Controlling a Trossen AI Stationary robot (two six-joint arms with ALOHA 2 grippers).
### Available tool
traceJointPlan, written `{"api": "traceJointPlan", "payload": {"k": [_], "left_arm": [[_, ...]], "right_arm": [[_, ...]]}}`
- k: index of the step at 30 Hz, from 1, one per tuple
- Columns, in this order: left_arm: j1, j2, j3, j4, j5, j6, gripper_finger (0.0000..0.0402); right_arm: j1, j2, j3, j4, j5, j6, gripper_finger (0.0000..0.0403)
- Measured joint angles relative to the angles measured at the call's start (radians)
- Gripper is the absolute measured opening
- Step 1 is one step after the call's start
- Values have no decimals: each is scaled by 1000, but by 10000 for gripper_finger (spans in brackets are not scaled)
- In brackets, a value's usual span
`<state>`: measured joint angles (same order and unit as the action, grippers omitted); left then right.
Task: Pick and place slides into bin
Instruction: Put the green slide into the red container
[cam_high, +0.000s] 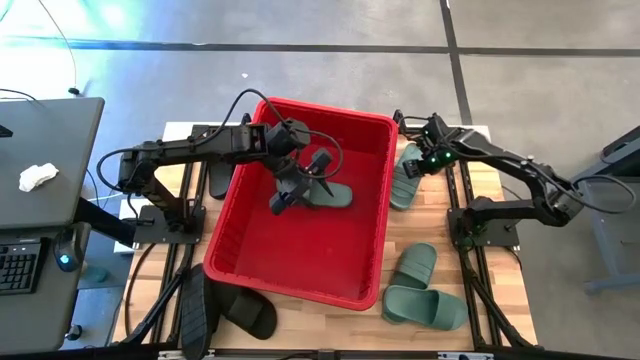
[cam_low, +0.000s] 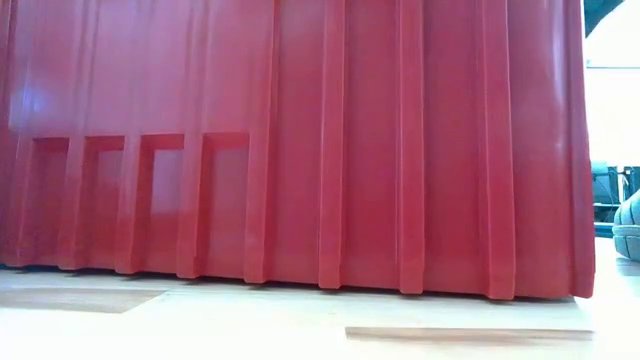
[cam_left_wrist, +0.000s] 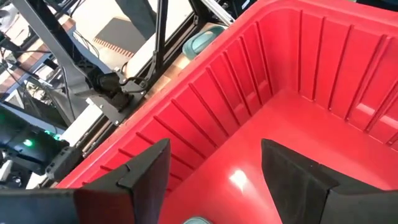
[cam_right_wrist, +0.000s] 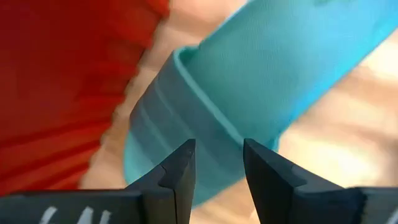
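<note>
One green slide (cam_high: 322, 193) is lying inside the red bin (cam_high: 372, 125) while your left gripper (cam_high: 283, 197) is hanging over it, fingers parted and holding nothing. Your right gripper (cam_right_wrist: 217, 163) is hovering, narrowly open and empty, above a green slide (cam_high: 405, 172) lying just beside the bin's right wall.

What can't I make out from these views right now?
- Bin wall fills the low view, hiding both arms and nearly every slide.
- High view: left gripper covers part of the green slide inside the bin.
- Right wrist view: right gripper sits over a slide; blur hides whether it touches.
</note>
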<state>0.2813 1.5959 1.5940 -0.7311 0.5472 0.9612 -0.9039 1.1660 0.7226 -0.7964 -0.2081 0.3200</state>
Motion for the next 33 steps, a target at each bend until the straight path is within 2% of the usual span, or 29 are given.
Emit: {"api": "traceJointPlan", "payload": {"k": [5,16,21,28,33], "left_arm": [[0,0,0,0,0,0,232],[0,0,0,-3,0,2,232],[0,0,0,-3,0,2,232],[0,0,0,-3,2,2,232],[0,1,0,-4,2,1,232]], "right_arm": [[0,0,-12,48,44,-27,124],[-15,0,-5,30,27,-126,124],[-22,0,-32,54,-51,-147,124],[-21,0,-99,102,-65,-139,124],[-21,0,-103,113,-131,-145,124]]}}
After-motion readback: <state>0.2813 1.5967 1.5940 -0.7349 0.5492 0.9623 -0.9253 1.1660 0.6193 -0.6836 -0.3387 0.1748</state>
